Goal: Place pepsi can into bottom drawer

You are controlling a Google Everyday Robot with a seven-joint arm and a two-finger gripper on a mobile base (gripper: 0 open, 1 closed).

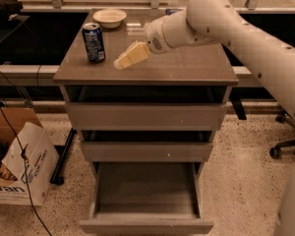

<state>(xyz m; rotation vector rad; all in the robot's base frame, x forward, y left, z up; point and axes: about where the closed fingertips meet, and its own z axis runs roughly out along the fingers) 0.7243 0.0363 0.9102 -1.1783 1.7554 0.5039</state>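
The pepsi can (pixel 94 42), dark blue with a silver top, stands upright on the left part of the cabinet top (pixel 187 68). My gripper (pixel 124 60), with cream-coloured fingers, hangs just above the top a short way right of the can, apart from it and holding nothing. The white arm reaches in from the right. The bottom drawer (pixel 146 195) is pulled out and its inside is bare.
A white bowl (pixel 110 17) sits at the back left of the top. The two upper grey drawers (pixel 146 116) are partly pulled out. A cardboard box (pixel 17 156) and cables lie on the floor at the left. An office chair base (pixel 285 146) stands at the right.
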